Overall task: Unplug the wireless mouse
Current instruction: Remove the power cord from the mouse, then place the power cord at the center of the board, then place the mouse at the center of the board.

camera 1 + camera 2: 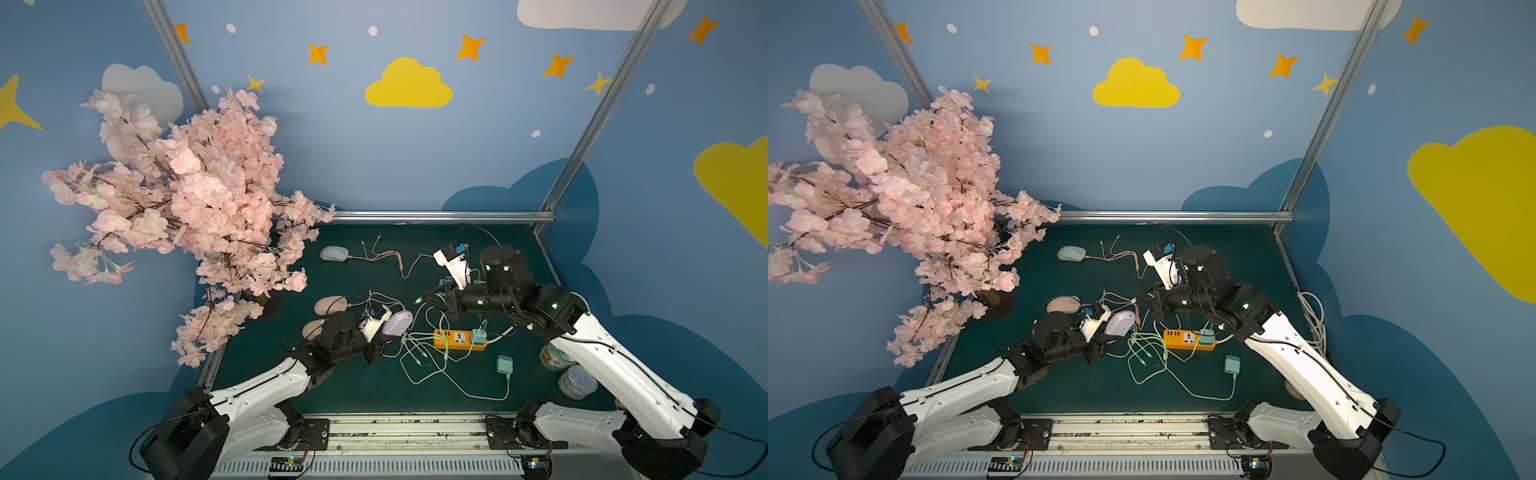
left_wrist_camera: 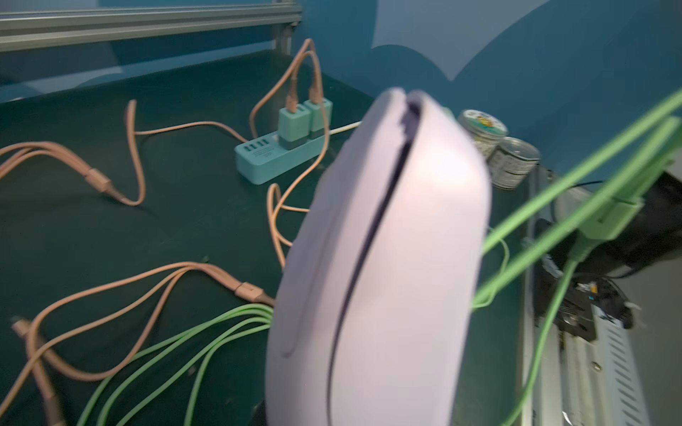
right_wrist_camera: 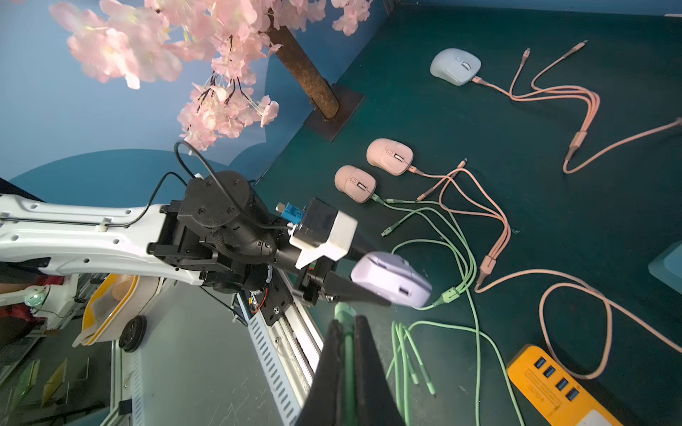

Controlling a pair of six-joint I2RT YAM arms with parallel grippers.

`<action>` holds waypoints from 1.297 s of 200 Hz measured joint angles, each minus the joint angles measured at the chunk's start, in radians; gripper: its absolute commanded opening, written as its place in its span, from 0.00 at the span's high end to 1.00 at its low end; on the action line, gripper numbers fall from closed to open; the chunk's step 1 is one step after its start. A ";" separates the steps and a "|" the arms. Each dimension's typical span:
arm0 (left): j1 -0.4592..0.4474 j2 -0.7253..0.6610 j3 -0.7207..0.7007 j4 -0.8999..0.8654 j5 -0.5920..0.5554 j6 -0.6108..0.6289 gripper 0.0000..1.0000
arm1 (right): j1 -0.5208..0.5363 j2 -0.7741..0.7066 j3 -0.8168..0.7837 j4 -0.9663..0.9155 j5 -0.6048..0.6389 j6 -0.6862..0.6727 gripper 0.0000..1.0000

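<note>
The dark green table (image 1: 374,386) fills the floor of the blue-walled cell, with a pink blossom tree (image 1: 199,199) standing at the middle of its left edge. Both arms reach in towards the middle. An orange power strip (image 1: 459,339) lies right of centre, and loose green and pink cables trail over the cloth around it.

The left gripper (image 3: 378,276) is clamped on the lilac mouse (image 3: 391,276), one finger on each long side. The mouse is held tilted and off the table, just left of the strip in both top views (image 1: 1120,323). In the left wrist view it stands on edge close to the lens (image 2: 387,258).

The right gripper (image 3: 347,328) is pinched tight on the end of the green cable (image 3: 345,313), whose plug sticks out between the fingers. That plug sits just beside the mouse's front end but apart from it, and the port on that end shows empty. The cable's splitter (image 3: 448,295) hangs next to the mouse.

Two pink mice (image 3: 389,156) lie further left and a pale blue mouse (image 1: 334,253) lies near the back, each with a cable plugged in.
</note>
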 measured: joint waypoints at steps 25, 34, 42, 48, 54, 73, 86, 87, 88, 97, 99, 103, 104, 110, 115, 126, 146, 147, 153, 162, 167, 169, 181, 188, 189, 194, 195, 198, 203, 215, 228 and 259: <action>0.010 -0.115 -0.006 -0.068 -0.156 -0.047 0.81 | 0.015 -0.013 -0.132 0.070 -0.028 0.035 1.00; 0.011 -0.164 -0.006 -0.093 -0.196 -0.060 0.81 | 0.035 -0.012 -0.195 0.103 -0.040 0.053 1.00; 0.011 -0.202 -0.006 -0.110 -0.224 -0.070 0.81 | 0.056 -0.003 -0.245 0.122 -0.048 0.068 1.00; 0.011 -0.232 -0.006 -0.124 -0.245 -0.077 0.81 | 0.072 0.007 -0.277 0.136 -0.052 0.080 1.00; 0.011 -0.253 -0.006 -0.133 -0.259 -0.083 0.82 | 0.085 0.019 -0.307 0.154 -0.054 0.089 1.00; 0.011 -0.294 -0.006 -0.161 -0.290 -0.098 0.82 | 0.107 0.047 -0.387 0.214 -0.052 0.112 1.00; 0.011 -0.301 -0.006 -0.187 -0.300 -0.106 0.82 | 0.107 0.061 -0.432 0.246 -0.040 0.115 1.00; 0.011 -0.301 -0.006 -0.190 -0.301 -0.106 0.82 | 0.107 0.061 -0.434 0.248 -0.040 0.115 1.00; 0.011 -0.301 -0.006 -0.193 -0.302 -0.108 0.82 | 0.107 0.062 -0.436 0.250 -0.039 0.115 1.00; 0.011 -0.301 -0.006 -0.218 -0.304 -0.117 0.82 | 0.107 0.070 -0.460 0.269 -0.031 0.112 1.00; 0.011 -0.301 -0.006 -0.222 -0.304 -0.119 0.82 | 0.107 0.072 -0.464 0.273 -0.029 0.111 1.00; 0.011 -0.301 -0.006 -0.233 -0.304 -0.123 0.82 | 0.107 0.076 -0.473 0.280 -0.026 0.109 1.00; 0.011 -0.301 -0.006 -0.237 -0.304 -0.125 0.82 | 0.108 0.077 -0.476 0.283 -0.026 0.109 1.00; 0.011 -0.301 -0.006 -0.251 -0.304 -0.132 0.82 | 0.108 0.083 -0.487 0.292 -0.023 0.104 1.00; 0.011 -0.301 -0.006 -0.262 -0.303 -0.140 0.82 | 0.109 0.089 -0.495 0.301 -0.022 0.101 1.00; 0.011 -0.301 -0.006 -0.285 -0.302 -0.157 0.82 | 0.111 0.106 -0.512 0.320 -0.023 0.092 1.00; 0.011 -0.301 -0.006 -0.317 -0.297 -0.186 0.82 | 0.116 0.166 -0.524 0.344 -0.035 0.076 1.00; 0.011 -0.301 -0.006 -0.319 -0.297 -0.188 0.82 | 0.116 0.168 -0.524 0.344 -0.036 0.076 1.00; 0.011 -0.300 -0.006 -0.327 -0.295 -0.195 0.82 | 0.117 0.193 -0.524 0.353 -0.042 0.072 1.00; 0.010 -0.298 -0.006 -0.336 -0.293 -0.204 0.83 | 0.117 0.229 -0.524 0.362 -0.054 0.064 1.00; 0.010 -0.296 -0.006 -0.340 -0.291 -0.210 0.83 | 0.117 0.250 -0.523 0.364 -0.061 0.058 1.00; 0.010 -0.295 -0.006 -0.341 -0.291 -0.211 0.83 | 0.117 0.257 -0.522 0.364 -0.062 0.056 1.00; 0.010 -0.286 -0.006 -0.350 -0.287 -0.221 0.83 | 0.117 0.302 -0.508 0.355 -0.079 0.039 0.92; 0.010 -0.280 -0.006 -0.355 -0.284 -0.225 0.83 | 0.117 0.325 -0.492 0.345 -0.087 0.030 0.76; 0.010 -0.279 -0.006 -0.356 -0.283 -0.226 0.84 | 0.117 0.330 -0.489 0.345 -0.088 0.027 0.75; 0.008 -0.275 -0.006 -0.360 -0.282 -0.230 0.84 | 0.117 0.344 -0.474 0.337 -0.096 0.020 0.65; 0.008 -0.274 -0.006 -0.362 -0.281 -0.230 0.84 | 0.117 0.346 -0.471 0.336 -0.097 0.018 0.63; 0.008 -0.271 -0.006 -0.364 -0.280 -0.233 0.84 | 0.117 0.353 -0.460 0.333 -0.100 0.011 0.59; 0.007 -0.267 -0.006 -0.369 -0.279 -0.236 0.84 | 0.117 0.363 -0.443 0.326 -0.105 0.002 0.53; 0.006 -0.261 -0.006 -0.377 -0.274 -0.241 0.84 | 0.117 0.373 -0.396 0.306 -0.113 -0.024 0.45; 0.005 -0.258 -0.006 -0.384 -0.272 -0.248 0.84 | 0.114 0.370 -0.339 0.277 -0.117 -0.049 0.40; 0.003 -0.258 -0.006 -0.393 -0.269 -0.261 0.84 | 0.072 0.300 -0.245 0.213 -0.100 -0.108 0.37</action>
